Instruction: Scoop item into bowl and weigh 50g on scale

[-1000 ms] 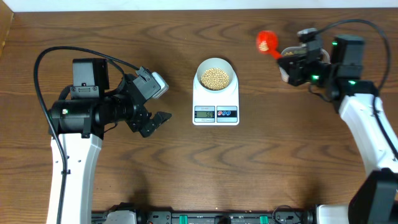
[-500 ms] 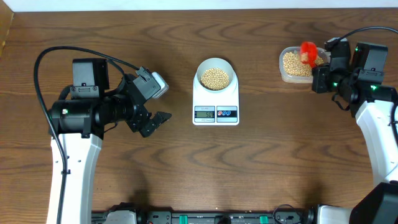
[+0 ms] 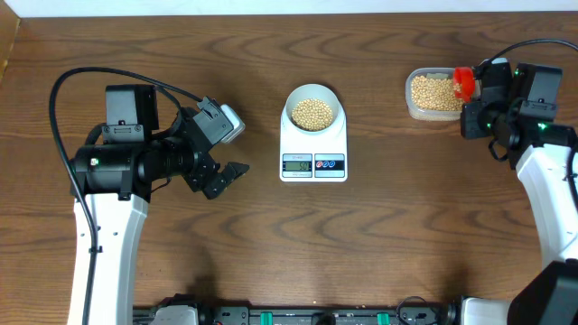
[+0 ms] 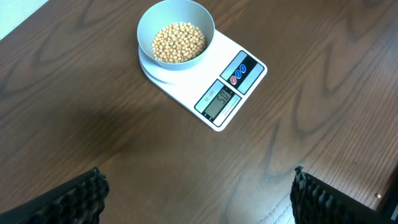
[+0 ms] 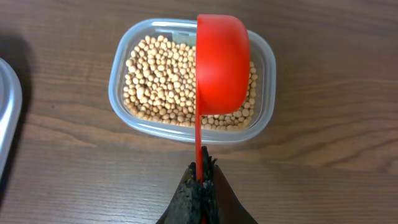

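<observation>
Two pairs: left fingers point(image 4: 84, 196) wide apart, empty; right fingers point(image 5: 214, 196) pinched shut on the red scoop point(image 5: 222, 65) over the tub point(image 5: 115, 81).

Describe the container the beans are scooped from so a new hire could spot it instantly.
On the wooden table, look at the far right corner, well away from the central scale. There sits a clear rounded-rectangular tub of tan beans, the red scoop held over it. Unlike the round pale bowl on the scale, it is transparent and rests on the wood.
</observation>
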